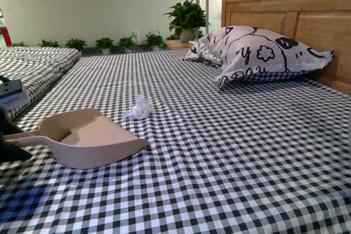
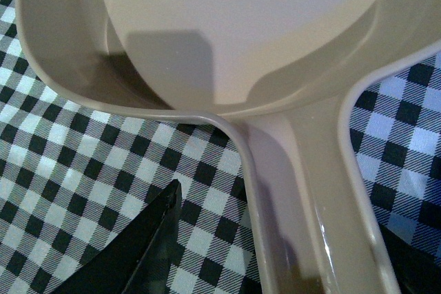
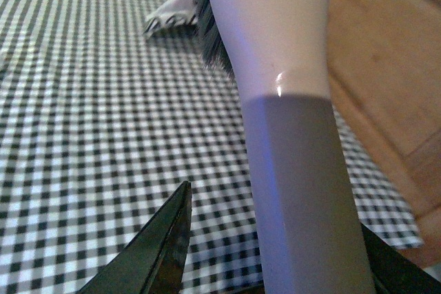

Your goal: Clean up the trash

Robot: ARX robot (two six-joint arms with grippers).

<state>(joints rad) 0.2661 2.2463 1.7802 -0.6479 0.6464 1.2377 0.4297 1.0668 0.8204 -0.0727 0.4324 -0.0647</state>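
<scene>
Left claw (image 2: 289, 239) is closed on the dustpan (image 1: 88, 138) handle; the right claw (image 3: 289, 239) seemingly clamps a brush (image 3: 272, 32). With the trash (image 1: 140, 108) just beside the pan's far edge, turn the mouth toward it, press the lip flat and sweep gently.

The dustpan (image 1: 90, 141) lies on the near left part of the bed (image 1: 230, 157), its mouth turned right. Its handle runs left between the fingers of the left gripper (image 2: 289, 228). The trash (image 1: 139, 108) lies on the bed just behind the dustpan's mouth, apart from it. The pillow (image 1: 258, 53) lies well behind and to the right of the dustpan, against the headboard (image 1: 285, 4). Potted plants (image 1: 126, 42) stand in a row far behind the dustpan, beyond the bed. A second bed (image 1: 33, 64) lies behind and left of it. The brush (image 3: 275, 32), in the right gripper (image 3: 296, 225), is held well short of the pillow; its place relative to the dustpan cannot be told.
</scene>
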